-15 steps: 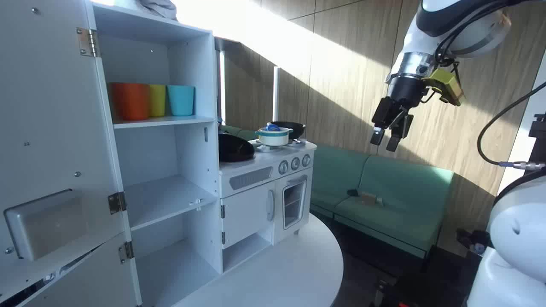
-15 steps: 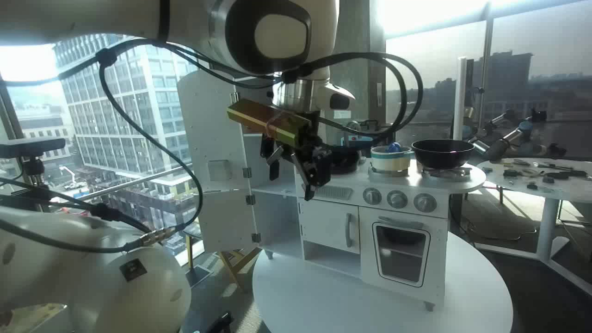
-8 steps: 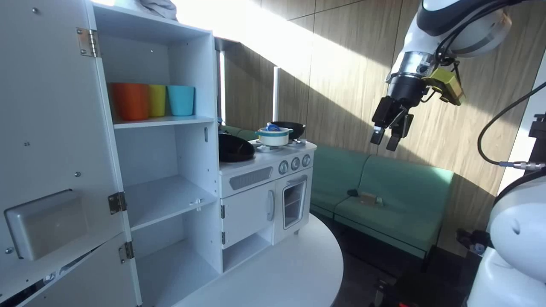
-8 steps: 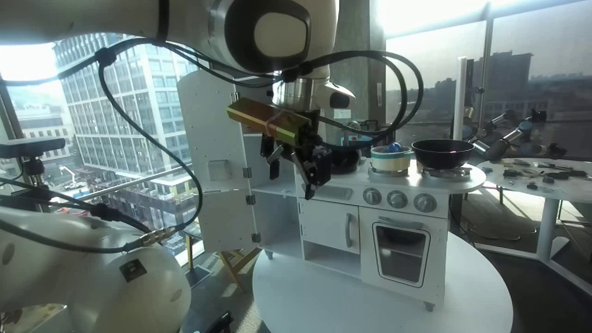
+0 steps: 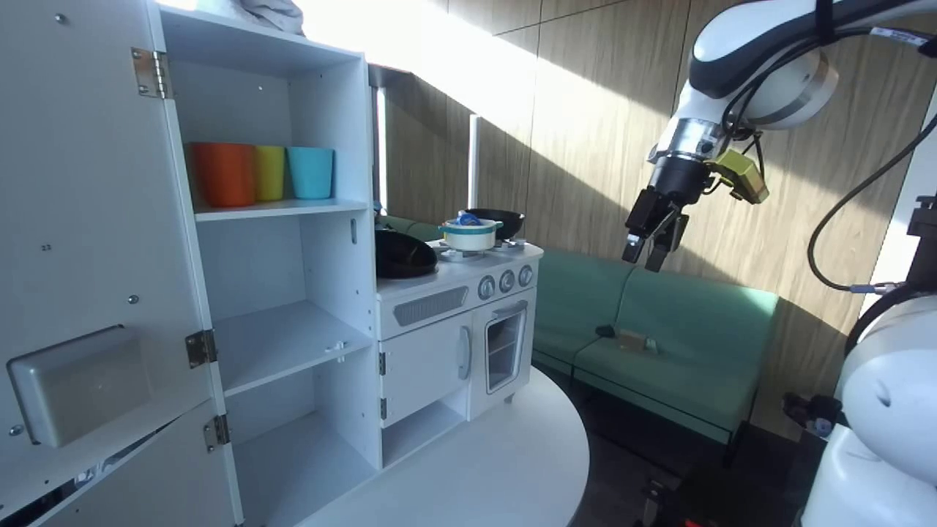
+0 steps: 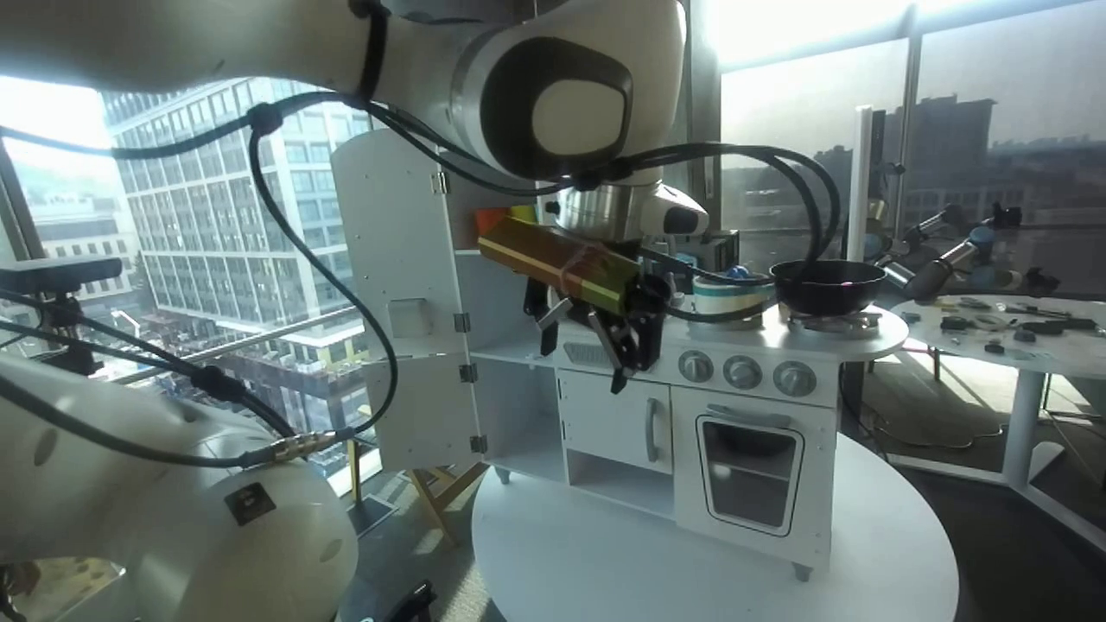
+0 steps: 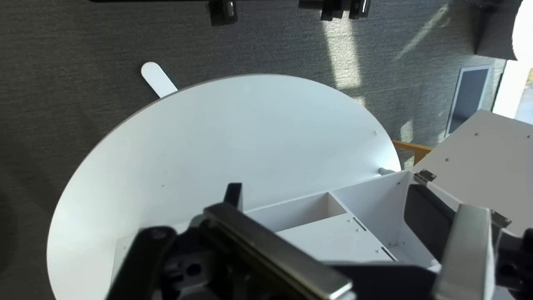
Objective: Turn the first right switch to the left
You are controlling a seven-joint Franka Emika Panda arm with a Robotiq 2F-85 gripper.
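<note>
Knobs, three in a row, run along the upper front of the white toy kitchen standing on the round table; the switch the task means is, I judge, the grey rightmost knob, above the oven door and below the black pan. The end effector hangs in the air well apart from it, fingers well parted and nothing between them; in an exterior view it overlaps the vent grille, to the left of all three knobs. The wrist view faces the table and the kitchen's lower front, and I can make out no knob there. The rightmost knob looks light, hard and sturdy, probably moulded plastic. Its raised bar is the place to take hold: one finger on each flank, lined up with the knob's axis, then a turn to the left, which I read as counterclockwise from the front. The bar's present angle is too small to tell, so the fingers should be matched to it close up. Its smooth face may be slippery, and a shallow pinch would likely slide off. Little twist should be needed; pushing hard seems riskier, since the kitchen may shift.
</note>
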